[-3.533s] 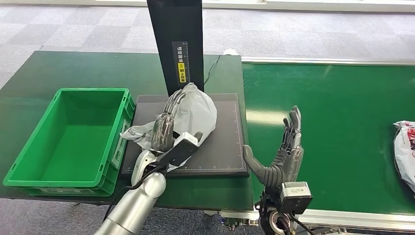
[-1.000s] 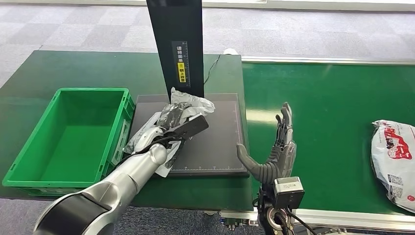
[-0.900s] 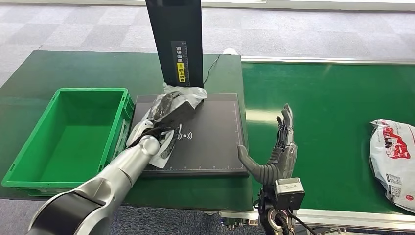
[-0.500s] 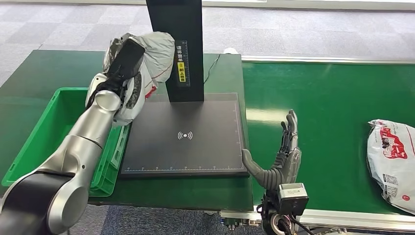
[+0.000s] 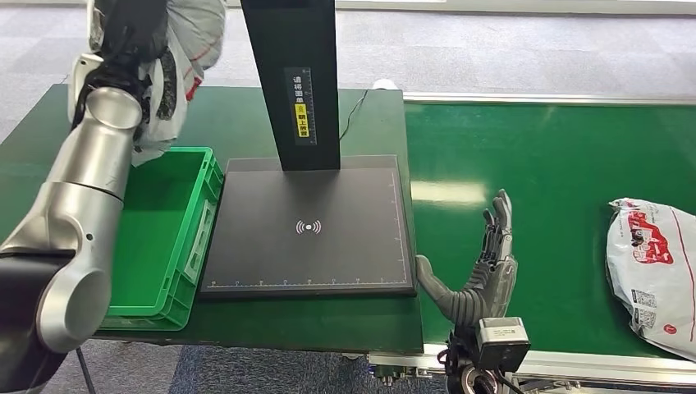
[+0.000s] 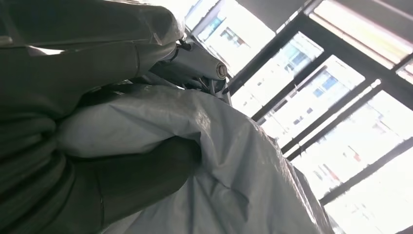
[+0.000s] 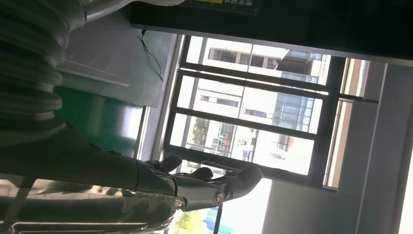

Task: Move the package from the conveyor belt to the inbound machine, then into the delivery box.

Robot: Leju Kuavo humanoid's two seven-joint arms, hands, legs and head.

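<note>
One grey package (image 5: 185,37), clamped in the left hand (image 5: 135,33), sits at upper left of the frame above the green delivery box (image 5: 176,263). Right hand (image 5: 484,275) empty, fingers apart, lower right.

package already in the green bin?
No, the left hand holds the grey package raised above the green bin, whose visible interior is bare.
</note>
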